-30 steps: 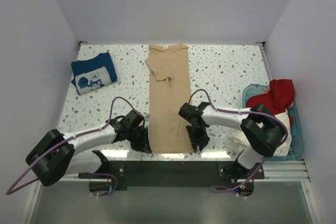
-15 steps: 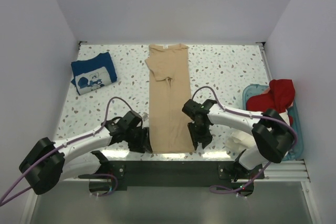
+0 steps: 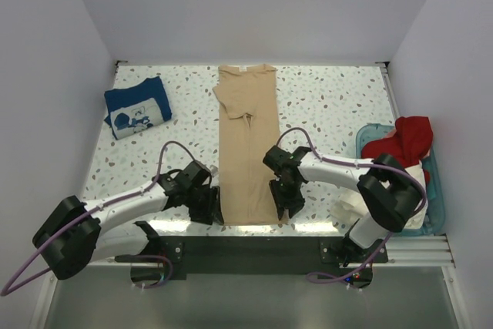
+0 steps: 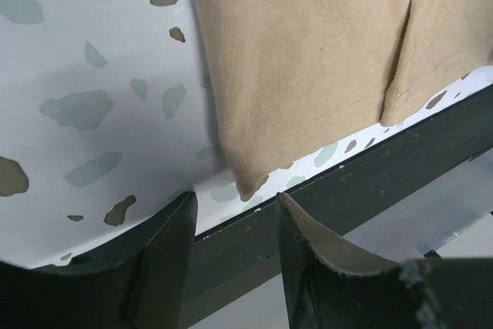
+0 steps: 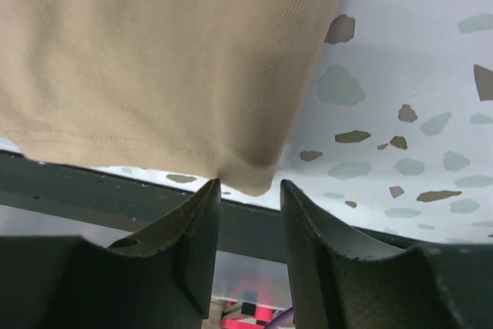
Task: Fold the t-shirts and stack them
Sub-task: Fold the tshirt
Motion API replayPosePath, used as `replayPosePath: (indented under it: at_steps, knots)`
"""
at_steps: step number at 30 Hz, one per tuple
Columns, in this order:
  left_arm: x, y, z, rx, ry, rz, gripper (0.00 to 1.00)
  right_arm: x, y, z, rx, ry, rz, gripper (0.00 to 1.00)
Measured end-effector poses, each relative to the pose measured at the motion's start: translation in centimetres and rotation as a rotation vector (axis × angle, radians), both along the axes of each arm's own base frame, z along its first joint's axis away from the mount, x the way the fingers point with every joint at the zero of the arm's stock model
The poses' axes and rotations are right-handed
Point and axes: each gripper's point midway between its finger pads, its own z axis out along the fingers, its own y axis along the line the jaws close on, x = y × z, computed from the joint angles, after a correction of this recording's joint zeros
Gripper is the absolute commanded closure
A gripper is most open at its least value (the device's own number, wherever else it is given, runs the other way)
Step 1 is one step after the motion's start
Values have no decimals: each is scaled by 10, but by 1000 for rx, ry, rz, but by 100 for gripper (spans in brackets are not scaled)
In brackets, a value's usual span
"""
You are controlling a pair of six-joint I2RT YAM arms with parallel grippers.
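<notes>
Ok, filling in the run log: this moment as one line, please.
tan t-shirt: flat, folded lengthwise | left gripper: open at near-left hem corner | right gripper: open at near-right hem corner | nothing grasped

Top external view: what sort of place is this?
Probably a lab robot test cell, not a home: plain white walls box in a speckled white tabletop, with two white robot arms bolted to a black base rail.

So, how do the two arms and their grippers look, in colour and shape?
The left arm and right arm have white links with bulky black joints, and a purple cable loops along each. The left gripper and right gripper are black, with flat, tapering dark fingers.
</notes>
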Motion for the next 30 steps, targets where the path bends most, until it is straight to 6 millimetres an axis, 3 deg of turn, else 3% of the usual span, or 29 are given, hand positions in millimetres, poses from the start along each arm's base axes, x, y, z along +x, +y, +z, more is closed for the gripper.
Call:
replayPosePath:
  at_steps: [7, 11, 16, 30]
  knots:
    - [2, -6, -3, -12, 10, -23, 63, -5, -4, -14, -16, 29, -4, 65]
    - [2, -8, -6, -14, 18, -30, 78, -6, -4, -15, -14, 37, -6, 75]
    - [2, -11, -9, -23, 30, -44, 99, -8, 0, -15, 12, 52, 2, 97]
    - [1, -9, -8, -28, 14, -37, 100, -15, -6, -14, 10, 61, -1, 100]
